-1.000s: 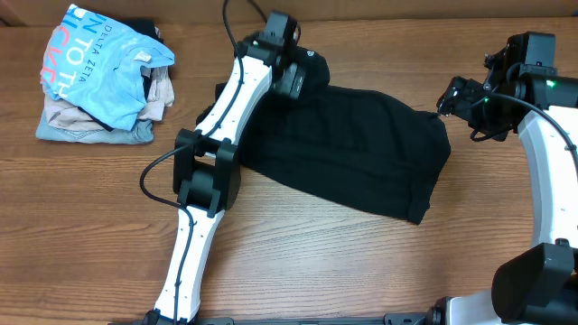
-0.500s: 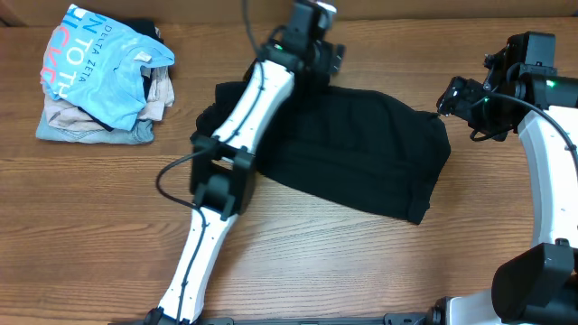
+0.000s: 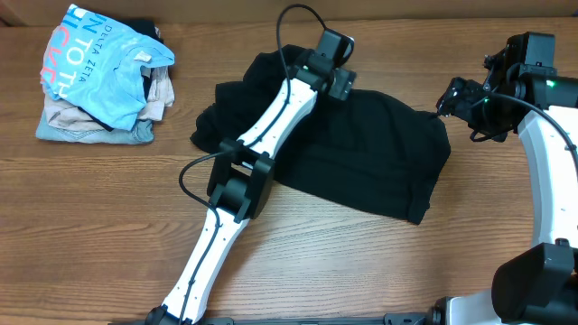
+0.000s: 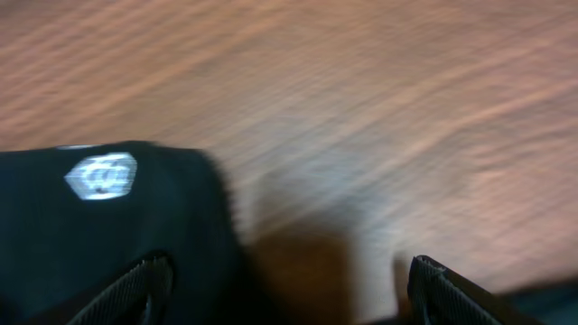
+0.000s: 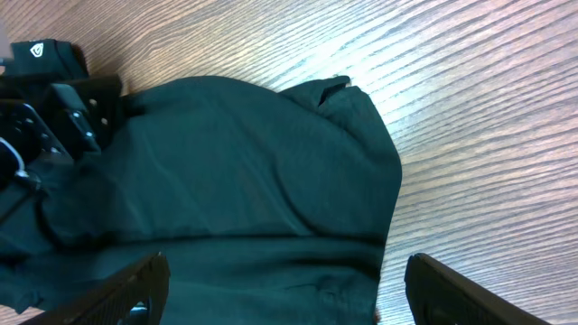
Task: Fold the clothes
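Blue lettered T-shirt (image 3: 95, 65) atop beige garments (image 3: 68, 116)

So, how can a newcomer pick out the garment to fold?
On the wooden table, look at the middle. The black shirt lies there, loosely spread. Unlike the pile at the far left, topped by a light blue T-shirt, it is plain and dark.

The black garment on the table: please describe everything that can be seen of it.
The black garment is plain, matte, soft cloth with a small white mark near one edge. It lies flat but rumpled on the wooden table, bunched at its left end. The left arm stretches over it; contact cannot be told.
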Available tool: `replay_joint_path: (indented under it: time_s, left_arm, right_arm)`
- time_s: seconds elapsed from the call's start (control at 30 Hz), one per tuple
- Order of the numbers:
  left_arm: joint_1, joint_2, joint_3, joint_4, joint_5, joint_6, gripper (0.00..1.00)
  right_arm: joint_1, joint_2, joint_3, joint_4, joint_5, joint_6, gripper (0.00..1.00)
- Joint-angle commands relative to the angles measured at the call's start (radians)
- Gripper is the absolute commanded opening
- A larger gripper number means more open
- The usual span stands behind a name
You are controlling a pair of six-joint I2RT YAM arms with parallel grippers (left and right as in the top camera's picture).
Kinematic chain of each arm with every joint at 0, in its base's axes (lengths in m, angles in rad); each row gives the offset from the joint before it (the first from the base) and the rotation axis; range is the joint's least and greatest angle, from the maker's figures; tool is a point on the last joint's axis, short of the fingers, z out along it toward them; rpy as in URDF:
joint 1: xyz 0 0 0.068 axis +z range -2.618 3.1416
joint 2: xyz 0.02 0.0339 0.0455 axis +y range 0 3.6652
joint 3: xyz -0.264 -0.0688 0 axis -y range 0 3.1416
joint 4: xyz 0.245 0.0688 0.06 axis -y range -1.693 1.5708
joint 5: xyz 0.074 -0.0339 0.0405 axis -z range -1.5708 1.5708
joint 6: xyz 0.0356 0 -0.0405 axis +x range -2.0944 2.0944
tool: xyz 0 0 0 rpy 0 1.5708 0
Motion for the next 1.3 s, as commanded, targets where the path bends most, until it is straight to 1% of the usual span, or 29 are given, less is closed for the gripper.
replay_joint_path:
  time_s: [0.0, 0.1, 0.3, 0.37, 0.43, 0.5, 0.57, 0.63, 0.77, 0.9, 1.0, 1.2, 1.27]
  left_arm:
    - [0.010, 0.014, 0.006, 0.007, -0.077, -0.027, 0.85]
    - [0.011, 0.014, 0.006, 0.003, -0.084, -0.029, 0.82]
    - [0.011, 0.014, 0.006, -0.040, -0.104, -0.028, 0.67]
    - [0.011, 0.012, 0.007, -0.037, -0.132, -0.028, 0.55]
    - [0.011, 0.006, 0.007, -0.029, -0.156, -0.028, 0.40]
    - [0.011, -0.001, 0.012, -0.014, -0.188, -0.028, 0.22]
    - [0.012, -0.014, 0.020, -0.007, -0.229, -0.028, 0.12]
    - [0.012, -0.031, 0.031, -0.006, -0.269, -0.028, 0.05]
    - [0.013, -0.066, 0.071, -0.018, -0.328, -0.027, 0.04]
    - [0.019, -0.101, 0.095, -0.074, -0.326, -0.028, 0.04]
    - [0.027, -0.148, 0.095, -0.143, -0.324, -0.028, 0.04]
    - [0.047, -0.243, 0.095, -0.313, -0.261, -0.028, 0.04]
    - [0.051, -0.257, 0.095, -0.366, -0.246, -0.029, 0.08]
  right_arm:
    - [0.002, 0.002, 0.013, 0.005, -0.005, -0.001, 0.87]
    - [0.002, 0.002, 0.013, 0.005, -0.005, -0.001, 0.87]
    - [0.002, 0.002, 0.013, 0.005, -0.005, -0.001, 0.87]
    - [0.002, 0.002, 0.013, 0.005, -0.005, -0.001, 0.87]
    - [0.002, 0.002, 0.013, 0.005, -0.005, -0.001, 0.87]
    - [0.002, 0.002, 0.013, 0.005, -0.005, -0.001, 0.87]
    - [0.002, 0.002, 0.013, 0.008, -0.005, -0.001, 0.87]
    - [0.002, 0.002, 0.013, 0.013, -0.005, -0.001, 0.87]
    - [0.002, 0.002, 0.013, 0.022, -0.005, -0.001, 0.87]
    - [0.002, 0.002, 0.013, 0.024, -0.005, -0.001, 0.86]
    - [0.002, 0.008, 0.013, 0.024, -0.005, -0.001, 0.83]
    - [0.008, 0.060, 0.013, 0.028, -0.006, -0.001, 0.82]
    - [0.015, 0.085, 0.013, 0.048, -0.005, -0.001, 0.82]
